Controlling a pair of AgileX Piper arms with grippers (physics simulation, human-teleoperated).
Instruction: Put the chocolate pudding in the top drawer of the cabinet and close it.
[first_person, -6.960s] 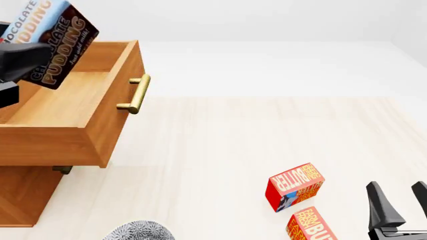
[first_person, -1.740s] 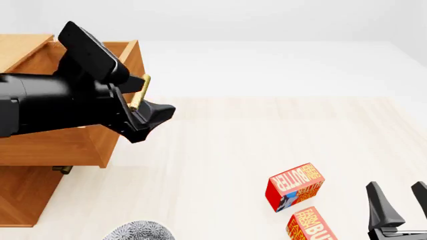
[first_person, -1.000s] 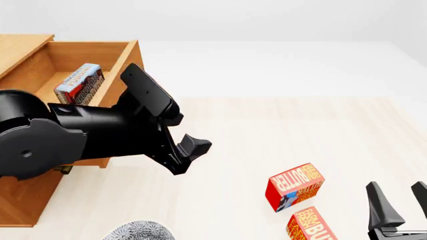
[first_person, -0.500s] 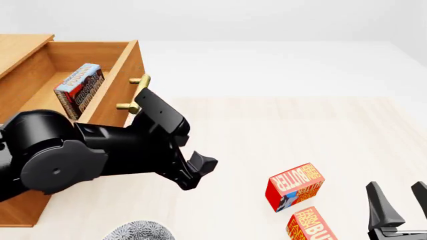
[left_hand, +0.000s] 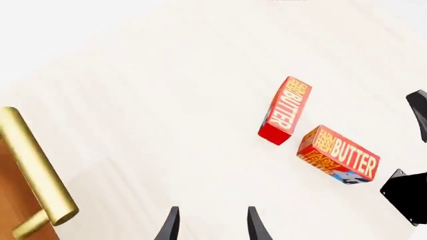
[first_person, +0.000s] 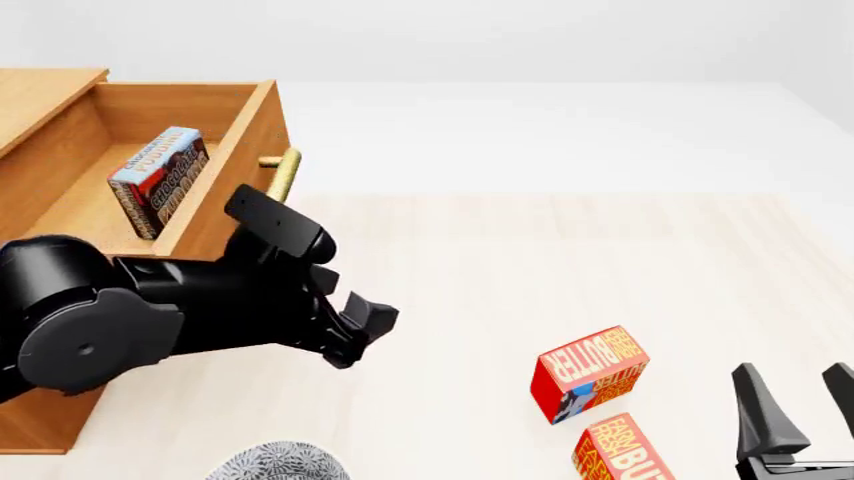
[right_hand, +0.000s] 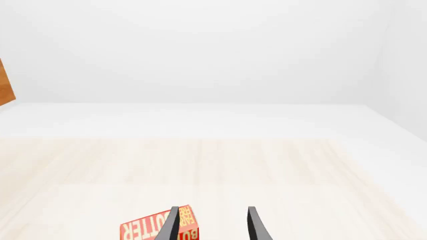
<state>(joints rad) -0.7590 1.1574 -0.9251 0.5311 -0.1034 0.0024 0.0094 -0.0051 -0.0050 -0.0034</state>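
- Left gripper (first_person: 363, 330) hangs empty over the table (first_person: 534, 270), fingers a little apart, just in front of the brass handle (first_person: 279, 178).
- Chocolate pudding (first_person: 158, 180) lies inside the open top drawer (first_person: 220, 215), behind this gripper.
- Right gripper (first_person: 801, 410), fingers parted and empty, sits beside two butter boxes (first_person: 590, 372).

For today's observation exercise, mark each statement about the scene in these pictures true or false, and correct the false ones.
1. The chocolate pudding lies inside the top drawer. True.
2. The top drawer is shut. False: it stands open.
3. The left gripper holds a butter box. False: it is open and empty.
4. Two butter boxes lie on the table. True.
5. The right gripper is open. True.
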